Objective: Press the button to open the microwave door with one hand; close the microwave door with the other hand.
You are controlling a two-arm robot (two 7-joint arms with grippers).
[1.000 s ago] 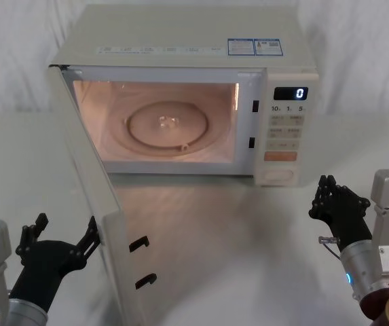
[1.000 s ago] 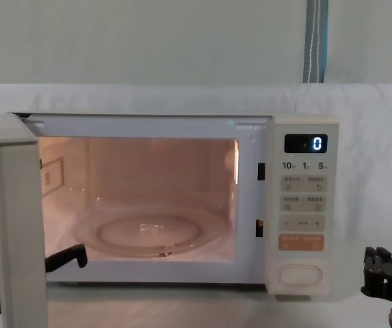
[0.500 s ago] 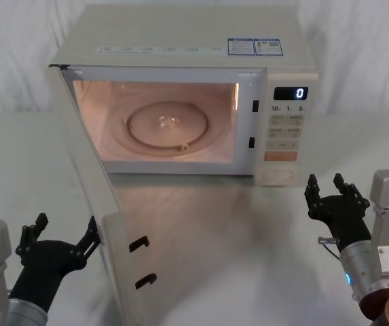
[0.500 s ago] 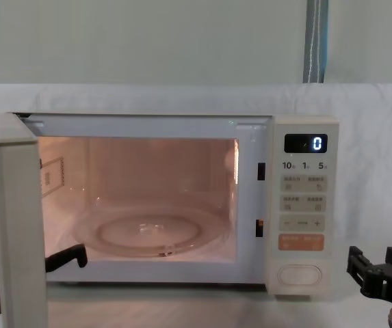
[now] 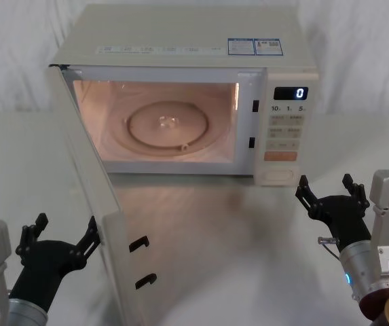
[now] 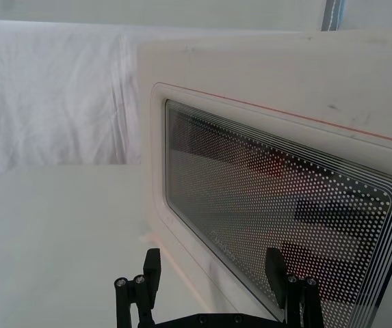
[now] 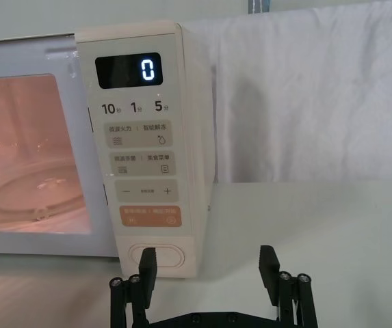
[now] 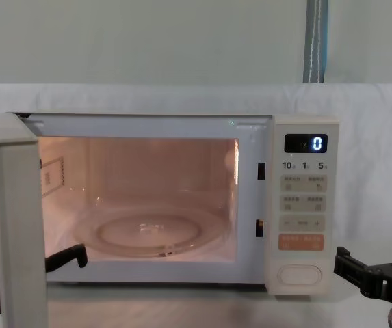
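Note:
The microwave door (image 5: 89,183) stands wide open, swung out to the front left, and its edge (image 8: 18,225) faces the chest camera. My left gripper (image 5: 68,223) is open just outside the door, near its free edge. In the left wrist view its left finger is over the table and its right one over the lower edge of the dotted glass window (image 6: 284,205). The cream oval button (image 5: 280,176) sits at the bottom of the control panel. My right gripper (image 5: 324,185) is open in front of the panel and slightly right of it, a short way off the button (image 7: 158,258). Both grippers hold nothing.
The lit cavity holds a glass turntable (image 5: 168,126). Two black latch hooks (image 5: 140,243) stick out of the door's free edge. An orange key (image 7: 150,216) sits just above the button, and the display (image 8: 306,143) reads 0. The cream microwave stands on a white cloth-covered table (image 5: 248,258).
My right gripper's fingers have spread from closed together to wide open, staying in front of the panel. The door and the left gripper have not moved.

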